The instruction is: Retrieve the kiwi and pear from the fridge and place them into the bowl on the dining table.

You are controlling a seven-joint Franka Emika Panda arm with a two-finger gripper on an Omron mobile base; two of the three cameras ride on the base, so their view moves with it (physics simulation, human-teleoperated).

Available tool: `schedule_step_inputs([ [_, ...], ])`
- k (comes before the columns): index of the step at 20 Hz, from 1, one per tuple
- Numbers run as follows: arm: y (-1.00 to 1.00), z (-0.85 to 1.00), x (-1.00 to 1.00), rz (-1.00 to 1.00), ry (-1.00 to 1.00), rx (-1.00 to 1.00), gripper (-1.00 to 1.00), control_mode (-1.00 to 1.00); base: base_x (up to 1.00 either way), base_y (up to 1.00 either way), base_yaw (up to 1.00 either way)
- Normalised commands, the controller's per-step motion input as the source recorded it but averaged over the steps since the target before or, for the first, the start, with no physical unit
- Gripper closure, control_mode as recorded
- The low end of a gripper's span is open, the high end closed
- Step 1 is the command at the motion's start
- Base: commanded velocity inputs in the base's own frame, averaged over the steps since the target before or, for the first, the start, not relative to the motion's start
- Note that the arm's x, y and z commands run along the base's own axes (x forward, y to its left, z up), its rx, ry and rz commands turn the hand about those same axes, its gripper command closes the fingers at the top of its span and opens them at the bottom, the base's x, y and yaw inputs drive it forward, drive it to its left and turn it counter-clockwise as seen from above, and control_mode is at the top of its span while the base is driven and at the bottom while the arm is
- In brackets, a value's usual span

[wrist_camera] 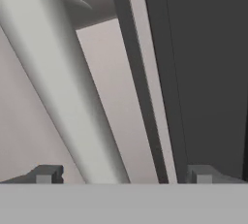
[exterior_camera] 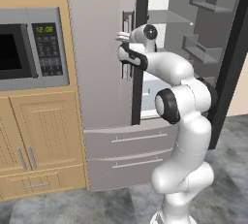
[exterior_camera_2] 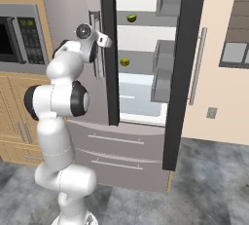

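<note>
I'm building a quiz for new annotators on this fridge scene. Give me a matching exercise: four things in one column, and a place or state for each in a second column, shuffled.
Things:
1. right fridge door
2. left fridge door
3. microwave
4. gripper

Places or states:
A. set in the wood cabinets, green clock lit
B. swung wide open
C. shut
D. open, fingers either side of the bar handle

Pairs: 1-B, 2-C, 3-A, 4-D
</note>
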Motion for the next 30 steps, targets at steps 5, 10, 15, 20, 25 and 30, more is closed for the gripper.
schedule_step_inputs([
  [5, 0.02, -0.40, 0.93, -0.03, -0.01, 0.00, -1.00, -1.00, 0.00, 0.00, 0.00],
  [10, 0.16, -0.22, 0.89, -0.07, -0.01, -0.01, 1.00, -1.00, 0.00, 0.00, 0.00],
  [15, 0.27, 0.22, 0.24, -0.05, 0.25, 0.00, 1.00, -1.00, 0.00, 0.00, 0.00],
  [20, 0.43, 0.72, -0.75, 0.00, 0.32, 0.00, 1.00, -1.00, 0.00, 0.00, 0.00],
  [25, 0.72, 0.50, -0.97, 0.00, 0.33, 0.00, 1.00, -1.00, 0.00, 0.00, 0.00],
  [30, 0.99, 0.01, -0.88, 0.00, 0.25, 0.00, 1.00, -1.00, 0.00, 0.00, 0.00],
])
